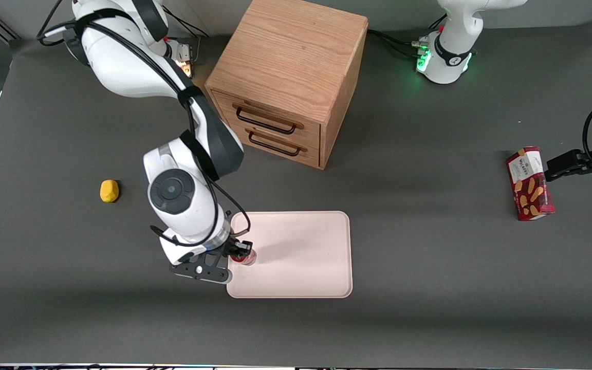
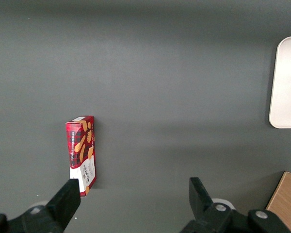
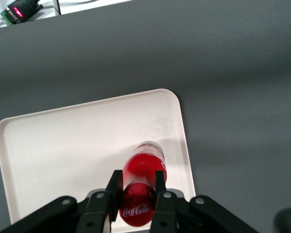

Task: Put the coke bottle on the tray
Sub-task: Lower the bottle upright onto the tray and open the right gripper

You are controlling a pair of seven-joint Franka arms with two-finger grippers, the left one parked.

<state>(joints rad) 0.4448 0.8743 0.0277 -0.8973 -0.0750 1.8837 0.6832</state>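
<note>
The coke bottle [image 1: 248, 257], small and red with white lettering, stands upright over the cream-white tray [image 1: 301, 257], near the tray's edge toward the working arm's end. My right gripper [image 1: 238, 251] is shut on the bottle's upper part, one finger on each side. In the right wrist view the gripper [image 3: 138, 183] holds the bottle [image 3: 144, 165], whose base is at or just above the tray's surface [image 3: 63, 145] close to a rounded corner. I cannot tell whether the base touches the tray.
A wooden two-drawer cabinet [image 1: 285, 77] stands farther from the front camera than the tray. A yellow lump [image 1: 109, 190] lies toward the working arm's end. A red snack box [image 1: 530, 183] lies toward the parked arm's end and also shows in the left wrist view [image 2: 81, 148].
</note>
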